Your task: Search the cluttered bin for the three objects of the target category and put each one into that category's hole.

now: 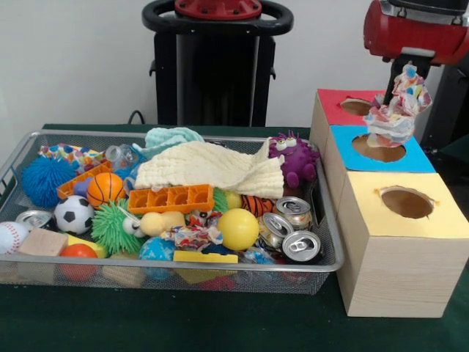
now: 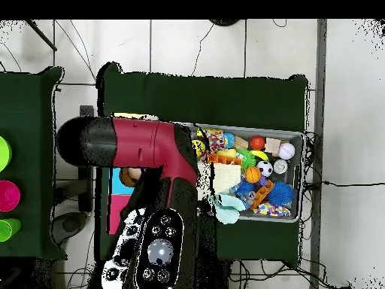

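Crumpled wrapper [image 1: 398, 110] above blue hole [image 1: 379, 148], beside cluttered bin [image 1: 331, 258].

Bulky red arm [image 2: 143, 143] with black joint housings.

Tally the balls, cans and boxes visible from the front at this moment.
Drink cans: 4
Sports balls: 3, soccer, basketball, baseball
Hole boxes: 3, red, blue, yellow
Total: 10
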### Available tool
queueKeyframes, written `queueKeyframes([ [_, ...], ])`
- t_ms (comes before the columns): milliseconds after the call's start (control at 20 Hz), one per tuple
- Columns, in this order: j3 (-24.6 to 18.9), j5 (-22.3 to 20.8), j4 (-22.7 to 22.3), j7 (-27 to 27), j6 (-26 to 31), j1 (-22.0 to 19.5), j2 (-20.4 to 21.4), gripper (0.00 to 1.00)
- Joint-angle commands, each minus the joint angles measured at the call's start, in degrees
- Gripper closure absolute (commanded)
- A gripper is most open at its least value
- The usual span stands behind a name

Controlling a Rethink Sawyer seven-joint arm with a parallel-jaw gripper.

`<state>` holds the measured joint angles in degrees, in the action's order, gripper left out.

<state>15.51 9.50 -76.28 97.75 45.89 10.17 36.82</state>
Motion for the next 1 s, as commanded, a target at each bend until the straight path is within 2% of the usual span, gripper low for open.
queueKeyframes([
  [50,-3.3,0.2,-3.7,12.9,-0.3,1.0,-4.4,1.0],
  [450,-3.6,1.3,-4.5,14.4,-3.3,2.1,-6.5,1.0],
  [1000,-3.2,1.3,-2.9,13.9,-5.9,2.4,-9.2,1.0],
])
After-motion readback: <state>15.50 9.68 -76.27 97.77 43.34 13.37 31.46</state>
